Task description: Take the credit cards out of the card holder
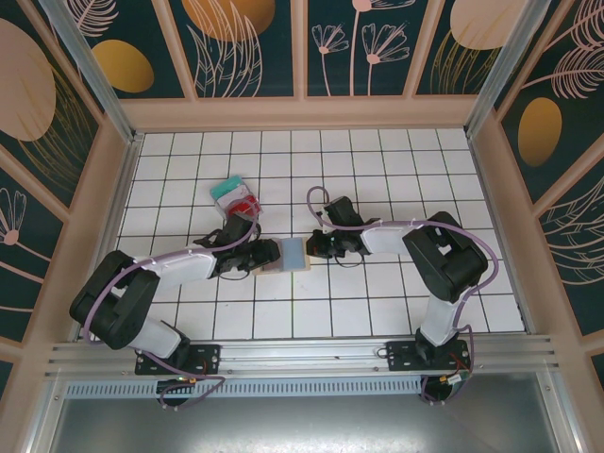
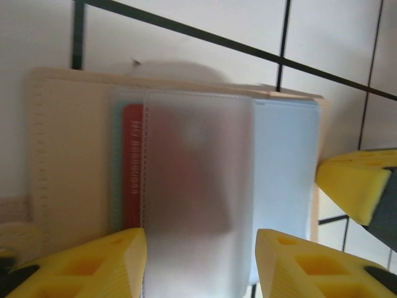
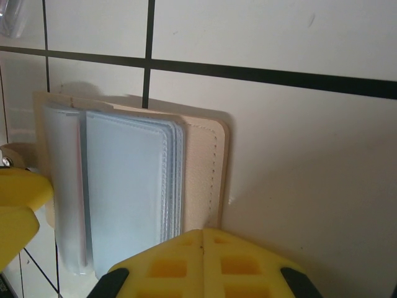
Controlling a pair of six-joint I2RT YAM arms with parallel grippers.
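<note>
Left tool (image 2: 200, 248) spread astride the sleeve (image 2: 198, 186); red card (image 2: 132, 167) ahead to its left, long axis pointing away. Right tool (image 3: 201, 248) pressed together.

The surface (image 1: 377, 311) was white, divided into square tiles by thin dark lines. A pale wooden rim (image 1: 302, 115) closed it at the far side and at both sides. Near the middle lay the holder (image 1: 293, 253), opened flat, its tan cover touching the tiles and its blue-grey panel turned upward. In the wrist views the cover lay across a dark line, with clear sleeves (image 3: 130, 186) stacked on it. Farther back and to the left, apart from the holder, a small teal and red heap (image 1: 233, 196) lay on the tiles. What it was made of could not be told.
</note>
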